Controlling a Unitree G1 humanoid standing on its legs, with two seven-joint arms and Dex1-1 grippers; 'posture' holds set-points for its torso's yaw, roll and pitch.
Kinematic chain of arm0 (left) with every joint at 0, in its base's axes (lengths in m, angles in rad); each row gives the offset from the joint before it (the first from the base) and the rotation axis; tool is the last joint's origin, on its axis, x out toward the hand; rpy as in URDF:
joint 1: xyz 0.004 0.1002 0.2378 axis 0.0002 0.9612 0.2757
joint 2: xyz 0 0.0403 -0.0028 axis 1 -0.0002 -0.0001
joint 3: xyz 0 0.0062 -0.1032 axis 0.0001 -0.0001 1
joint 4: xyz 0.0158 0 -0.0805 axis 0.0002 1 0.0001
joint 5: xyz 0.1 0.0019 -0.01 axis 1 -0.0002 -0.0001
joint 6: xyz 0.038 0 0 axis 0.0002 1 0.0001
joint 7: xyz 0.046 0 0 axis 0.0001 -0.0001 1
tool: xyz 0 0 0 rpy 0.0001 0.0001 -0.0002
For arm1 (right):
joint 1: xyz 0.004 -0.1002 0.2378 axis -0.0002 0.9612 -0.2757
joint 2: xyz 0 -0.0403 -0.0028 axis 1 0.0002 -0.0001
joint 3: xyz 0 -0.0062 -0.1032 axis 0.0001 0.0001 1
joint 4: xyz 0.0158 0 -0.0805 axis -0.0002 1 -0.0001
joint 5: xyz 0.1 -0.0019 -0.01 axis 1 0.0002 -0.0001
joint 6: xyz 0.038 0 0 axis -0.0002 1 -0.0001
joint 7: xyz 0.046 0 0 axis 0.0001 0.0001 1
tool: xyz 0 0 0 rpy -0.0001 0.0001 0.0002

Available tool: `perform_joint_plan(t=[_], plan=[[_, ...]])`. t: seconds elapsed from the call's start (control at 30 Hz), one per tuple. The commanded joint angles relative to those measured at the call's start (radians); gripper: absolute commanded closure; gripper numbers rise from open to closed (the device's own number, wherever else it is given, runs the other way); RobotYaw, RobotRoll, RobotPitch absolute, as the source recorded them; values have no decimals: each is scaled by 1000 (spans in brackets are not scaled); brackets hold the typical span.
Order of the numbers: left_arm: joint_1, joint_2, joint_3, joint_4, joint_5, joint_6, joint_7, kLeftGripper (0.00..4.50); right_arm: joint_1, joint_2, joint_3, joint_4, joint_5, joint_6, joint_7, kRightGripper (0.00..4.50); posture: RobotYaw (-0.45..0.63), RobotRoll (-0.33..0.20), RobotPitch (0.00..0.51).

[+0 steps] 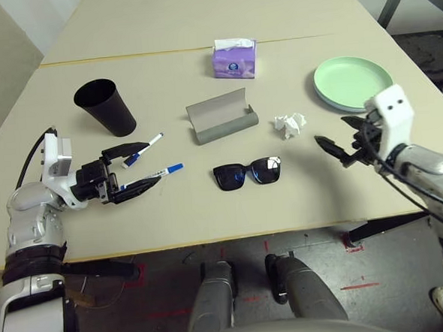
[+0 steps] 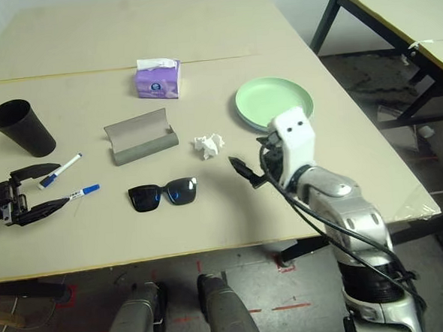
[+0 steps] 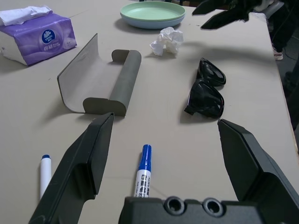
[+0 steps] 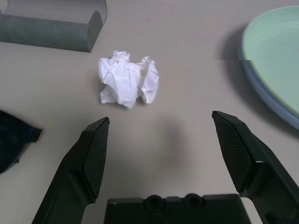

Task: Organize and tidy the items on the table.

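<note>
Two white markers with blue caps lie at the table's left; one marker (image 3: 144, 170) lies between the fingers of my open left gripper (image 1: 142, 165), the other marker (image 1: 141, 150) just outside them. Black sunglasses (image 1: 247, 173) sit mid-table, with the open grey glasses case (image 1: 221, 116) behind them. A crumpled white tissue (image 4: 127, 83) lies just ahead of my open right gripper (image 1: 332, 150), apart from it. The stacked light-green and light-blue plates (image 1: 352, 83) are at the right, the black cup (image 1: 105, 107) upright at the back left.
A purple tissue box (image 1: 234, 58) stands at the back near the table's seam (image 1: 124, 56). The table's front edge runs close below both grippers, and its right edge lies just beyond the plates. Another table (image 2: 392, 5) stands off to the right.
</note>
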Motion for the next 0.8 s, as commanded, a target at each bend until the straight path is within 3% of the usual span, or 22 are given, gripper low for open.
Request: perform_joint_plan(t=[0.03,0.53,0.8], plan=[[20,5,0,-12,10,0,0,0,-9,11,34,47,-27,-50,14,35,-34,0,212],[29,0,1,-20,7,-2,18,0,-156,133,126,256,-96,-175,40,35,-20,0,207],[46,1,12,-52,-3,-1,37,0,-183,164,136,294,-104,-186,55,35,-6,0,204]])
